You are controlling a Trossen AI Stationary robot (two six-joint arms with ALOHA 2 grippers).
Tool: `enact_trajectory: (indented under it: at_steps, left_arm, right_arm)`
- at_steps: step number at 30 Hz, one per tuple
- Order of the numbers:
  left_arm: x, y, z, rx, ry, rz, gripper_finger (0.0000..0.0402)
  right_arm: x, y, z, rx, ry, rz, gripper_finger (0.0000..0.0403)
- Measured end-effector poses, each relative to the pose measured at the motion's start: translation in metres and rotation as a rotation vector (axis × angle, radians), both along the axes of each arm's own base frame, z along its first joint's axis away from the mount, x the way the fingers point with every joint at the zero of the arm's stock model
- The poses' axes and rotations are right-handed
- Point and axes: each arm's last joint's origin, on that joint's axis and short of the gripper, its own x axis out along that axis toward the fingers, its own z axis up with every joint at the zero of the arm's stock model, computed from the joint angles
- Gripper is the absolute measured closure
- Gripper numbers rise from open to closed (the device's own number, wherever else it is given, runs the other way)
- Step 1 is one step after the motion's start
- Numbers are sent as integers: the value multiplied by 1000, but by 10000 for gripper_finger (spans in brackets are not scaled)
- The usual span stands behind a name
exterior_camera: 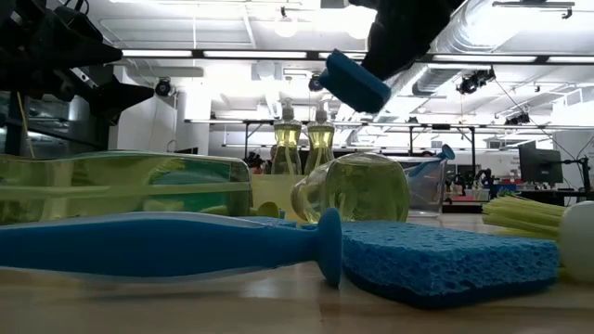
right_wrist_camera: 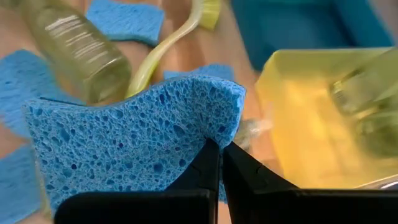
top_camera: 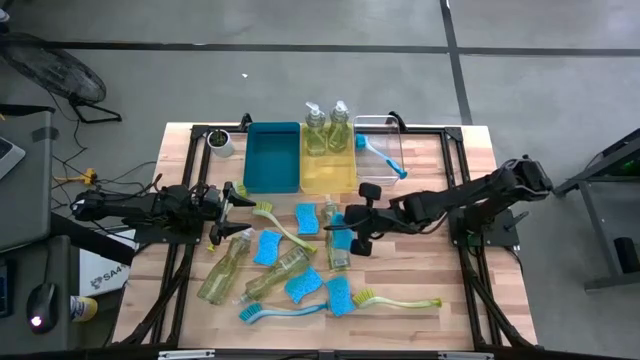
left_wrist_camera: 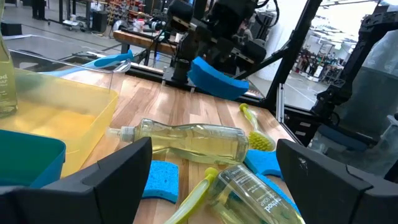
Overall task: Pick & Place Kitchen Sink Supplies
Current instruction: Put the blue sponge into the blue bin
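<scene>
My right gripper (top_camera: pixel 336 226) is shut on a bright-blue wavy-edged sponge (right_wrist_camera: pixel 143 137), held above the middle of the table; the sponge also shows in the low view (exterior_camera: pixel 353 82) and in the left wrist view (left_wrist_camera: pixel 217 79). My left gripper (top_camera: pixel 236 196) is open and empty at the table's left, and its fingers (left_wrist_camera: pixel 118 180) stand wide apart. Two upright soap bottles (top_camera: pixel 327 130) stand in the yellow tray (top_camera: pixel 345 180). Other soap bottles (top_camera: pixel 225 268), sponges (top_camera: pixel 267 246) and brushes (top_camera: pixel 280 222) lie on the table top. My right gripper pinches the sponge by one edge (right_wrist_camera: pixel 208 134) between its two fingertips. The fingers come slanting from above and from the table's right. The sponge is lifted clear of the table and bends a little in the hold (exterior_camera: pixel 345 79).
A blue tray (top_camera: pixel 272 160) stands left of the yellow tray, and a clear bin (top_camera: pixel 385 128) holding a blue brush (top_camera: pixel 381 158) stands to its right. A white cup (top_camera: pixel 220 143) stands at the far left. A blue brush (top_camera: pixel 280 310) lies near the front edge.
</scene>
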Motion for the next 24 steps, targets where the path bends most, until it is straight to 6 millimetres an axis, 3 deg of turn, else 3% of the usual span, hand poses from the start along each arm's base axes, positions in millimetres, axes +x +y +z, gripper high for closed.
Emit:
enact_trajectory:
  at_steps: [5,12,24]
  left_arm:
    - [0,0,0,0,0,0,62]
    - [0,0,0,0,0,0,62]
    - [0,0,0,0,0,3,62]
  right_arm:
    - [3,-2,5,-110,-50,-32,403]
    - [13,-3,6,-257,-250,-40,402]
    - [-3,-6,-30,-400,-525,45,402]
